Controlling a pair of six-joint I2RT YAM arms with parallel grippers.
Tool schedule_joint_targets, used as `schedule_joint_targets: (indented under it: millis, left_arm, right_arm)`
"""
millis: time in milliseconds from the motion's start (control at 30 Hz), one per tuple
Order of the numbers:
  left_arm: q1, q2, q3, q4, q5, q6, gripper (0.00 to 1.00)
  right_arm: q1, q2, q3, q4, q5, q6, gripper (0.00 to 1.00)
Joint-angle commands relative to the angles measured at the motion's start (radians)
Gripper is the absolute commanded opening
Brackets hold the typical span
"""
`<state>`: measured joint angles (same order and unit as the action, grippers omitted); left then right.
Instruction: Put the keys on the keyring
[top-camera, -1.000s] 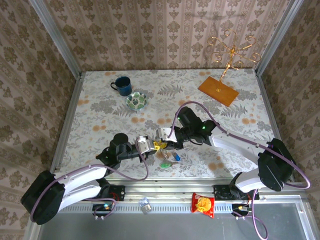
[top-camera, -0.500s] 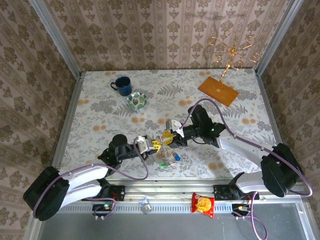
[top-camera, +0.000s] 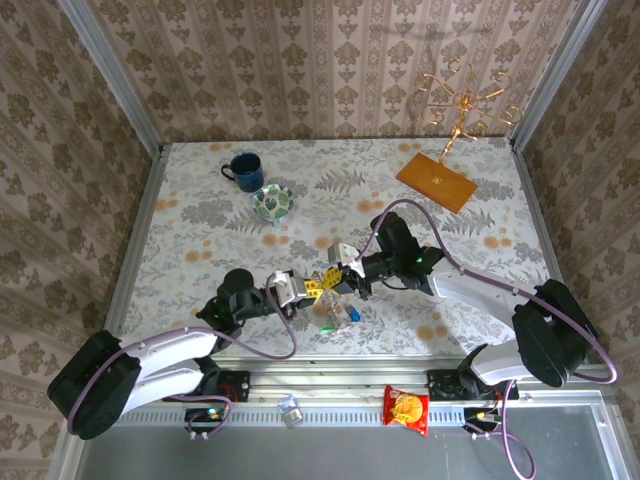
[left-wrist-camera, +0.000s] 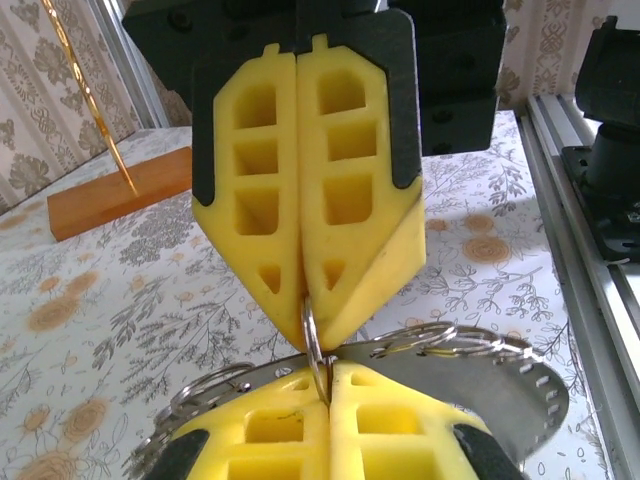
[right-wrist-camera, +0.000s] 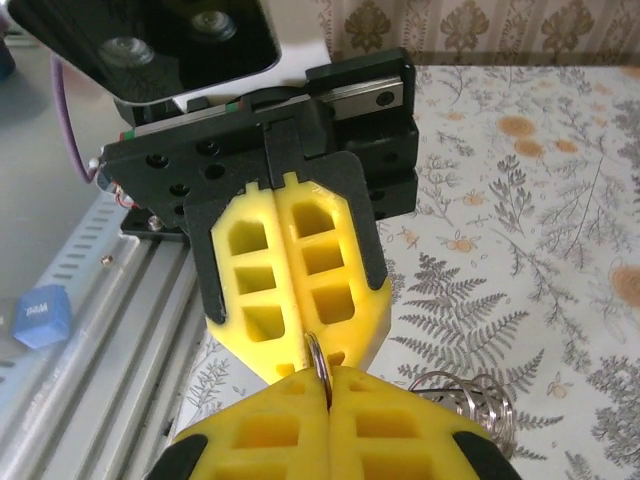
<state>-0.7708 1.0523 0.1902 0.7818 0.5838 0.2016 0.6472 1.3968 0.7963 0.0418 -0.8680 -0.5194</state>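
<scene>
Here, on the desk (top-camera: 200, 230), the left hand (top-camera: 311, 288) and the right hand (top-camera: 331, 281) meet tip to tip. They are on the side of the bowl (top-camera: 272, 203) that faces the arms' bases, a little to its right. Both hands are closed all the way, their yellow pads pressed flat together. Each nips the same thin wire ring, the keyring (left-wrist-camera: 313, 345). In the wrist views we see it only edge on: a short sliver of metal runs from the seam of one pair of pads into the seam of the other. The rest of its loop is hidden in the foam. From above it is too small for us to make out.

The keys (top-camera: 337, 314) hang just under that meeting point, farther from the bowl than the hands are. From above we pick out a green tag (top-camera: 325, 328) and a blue tag (top-camera: 353, 313), but the blades blur into one silvery clump. We cannot tell whether they are threaded on the keyring or whether they touch the desk.

In the left wrist view a flat grey plate (left-wrist-camera: 490, 385) with small holes juts out beside the pads, its lower part cut off by the frame. Loops of coiled wire (left-wrist-camera: 440, 338) lie across it. We cannot tell which key either belongs to.
</scene>
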Motion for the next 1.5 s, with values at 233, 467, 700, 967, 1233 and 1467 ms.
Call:
schedule_joint_targets:
  millis: [233, 467, 700, 967, 1233, 1467]
  left_arm:
    - [-0.005, -0.164, 0.061, -0.272, -0.079, 0.08, 0.34]
    - [-0.005, -0.2, 0.124, -0.465, -0.088, 0.152, 0.31]
    - [-0.005, -0.152, 0.158, -0.461, -0.071, 0.177, 0.27]
    - [-0.004, -0.132, 0.167, -0.434, -0.049, 0.167, 0.2]
    - [-0.002, -0.11, 0.165, -0.426, -0.029, 0.166, 0.0]
    - [0.004, -0.104, 0.085, -0.219, -0.025, 0.079, 0.0]
  right_arm:
    - [0.039, 0.0, 0.152, -0.368, 0.216, -0.19, 0.0]
    - [0.085, 0.027, 0.271, -0.538, 0.314, -0.268, 0.0]
    - [0.129, 0.062, 0.351, -0.62, 0.353, -0.297, 0.0]
    - [0.164, 0.093, 0.392, -0.643, 0.383, -0.31, 0.0]
    - [0.139, 0.05, 0.352, -0.54, 0.277, -0.219, 0.06]
    - [-0.007, -0.094, 0.069, -0.133, 0.061, 0.0, 0.38]
